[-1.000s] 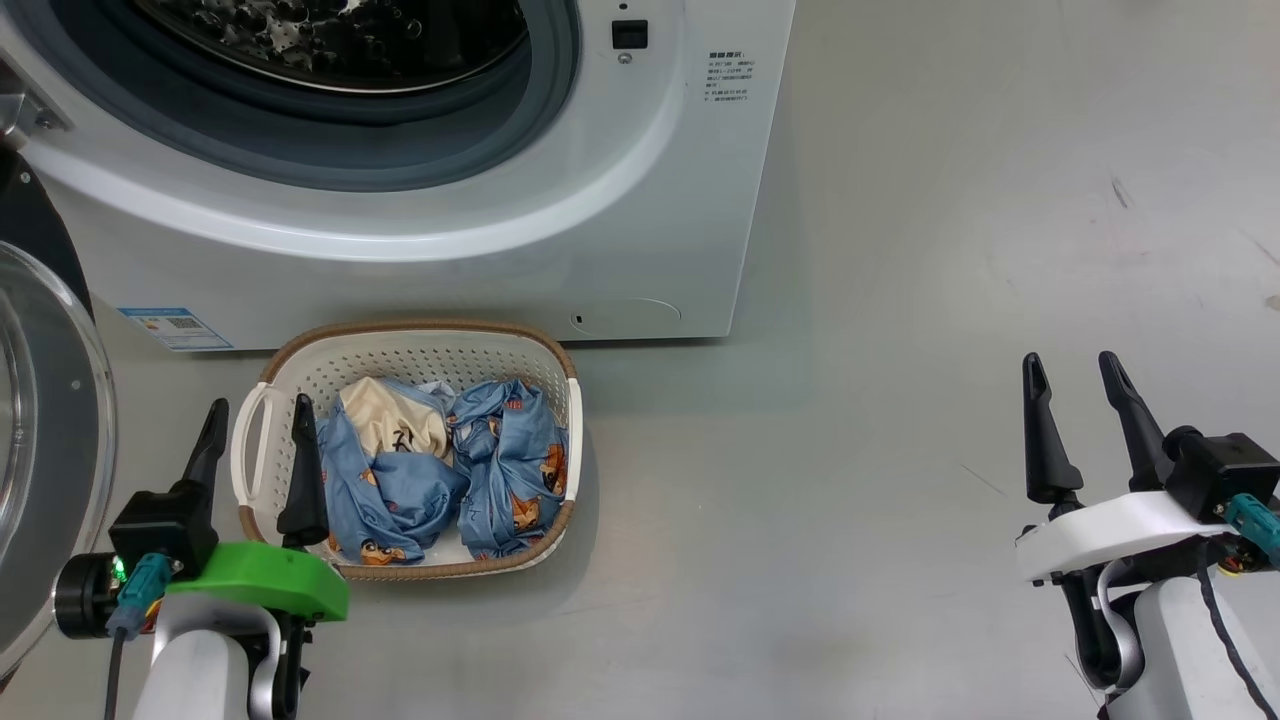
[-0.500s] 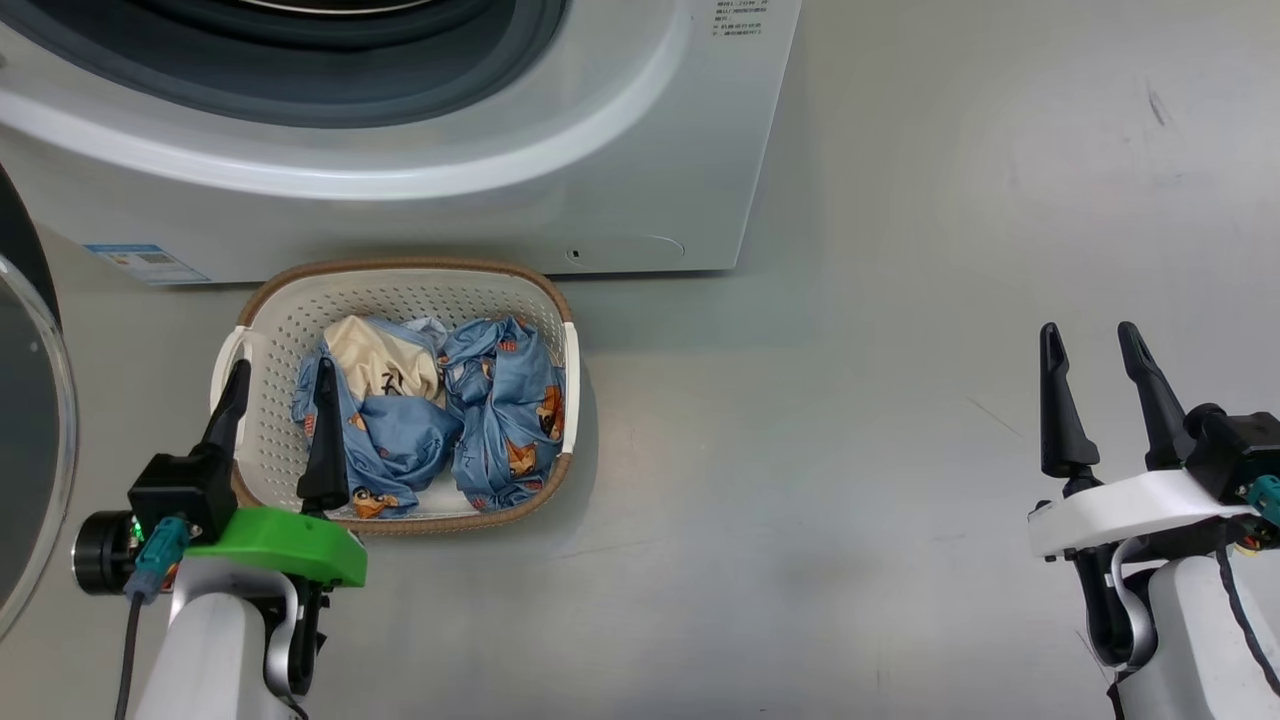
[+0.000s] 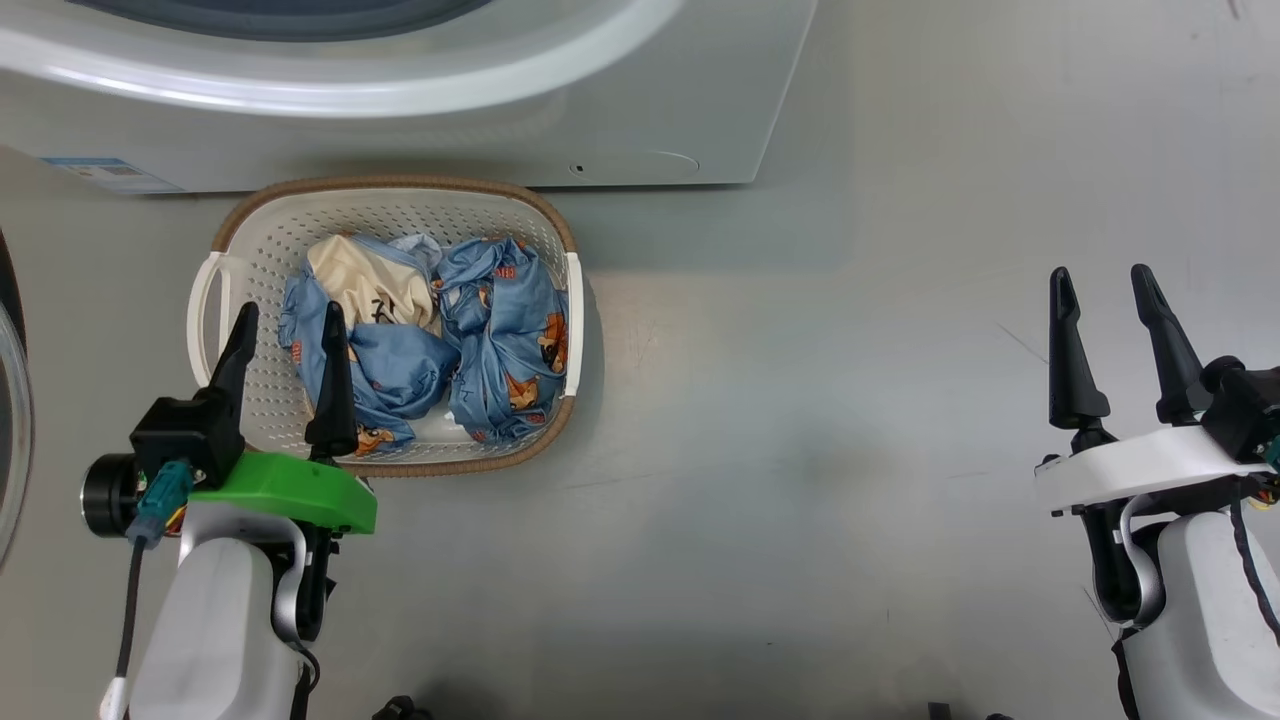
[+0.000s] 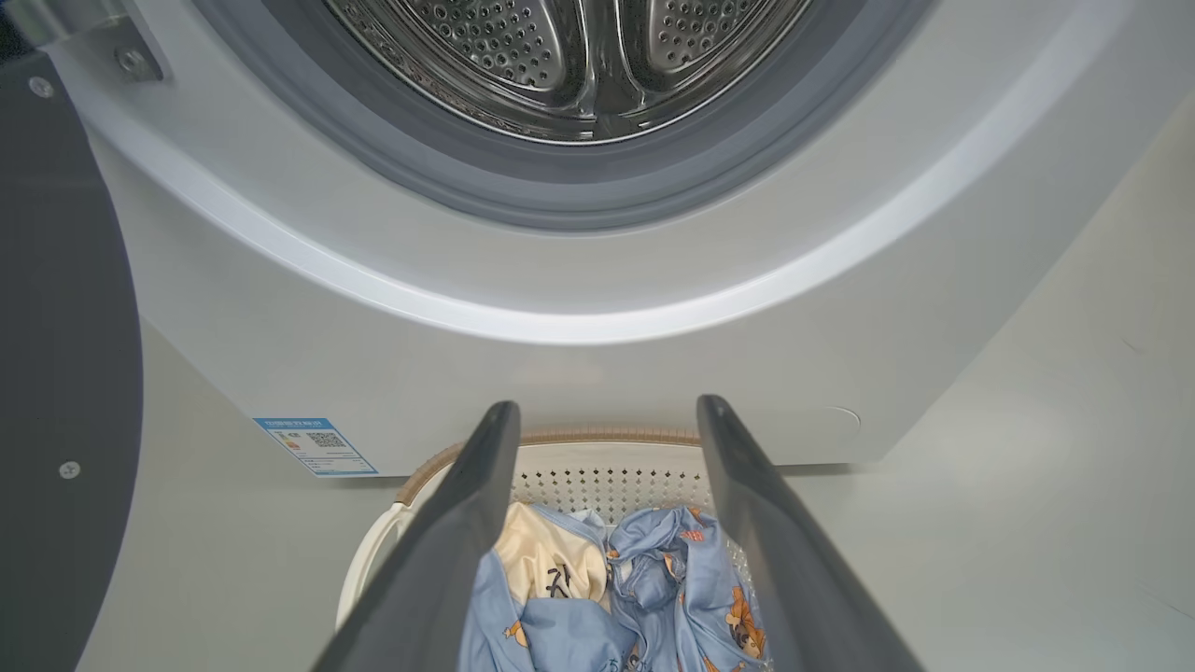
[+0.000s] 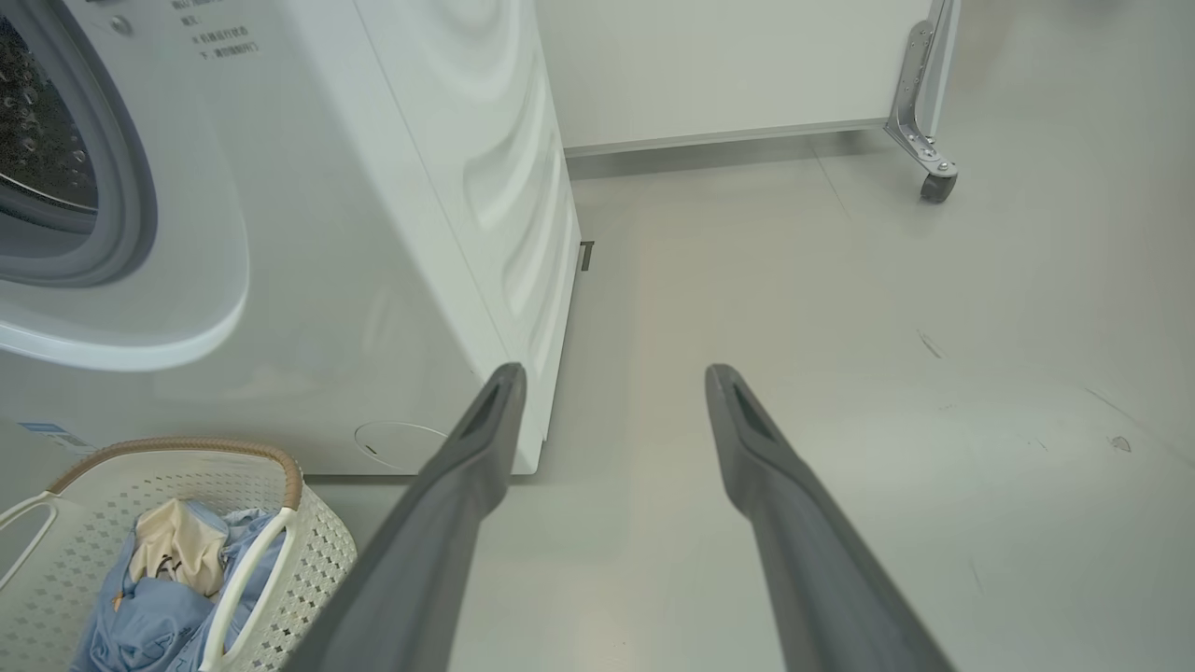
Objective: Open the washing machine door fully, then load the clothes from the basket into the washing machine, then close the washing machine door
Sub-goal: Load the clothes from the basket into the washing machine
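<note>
The cream basket (image 3: 250,215) stands on the floor in front of the white washing machine (image 3: 700,90). In it lie the light blue clothes (image 3: 490,320), crumpled, one with a cream panel. My left gripper (image 3: 289,315) is open above the basket's left part, holding nothing. The left wrist view looks between its fingers, with the left gripper (image 4: 607,408) above the clothes (image 4: 653,588) and the bare steel drum (image 4: 569,56) beyond. The washing machine door (image 4: 56,373) stands swung open at the left. Far to the right, my right gripper (image 3: 1099,275) is open over bare floor.
The grey floor runs wide to the right of the basket and machine. A blue label sticker (image 3: 100,172) and a round service flap (image 3: 640,162) sit low on the machine's front. A metal leg on a caster (image 5: 934,177) stands by the far wall.
The head view has tipped down: the machine's opening has slid out at the top and the basket sits higher. My left gripper now reaches a little further over the basket's left side.
</note>
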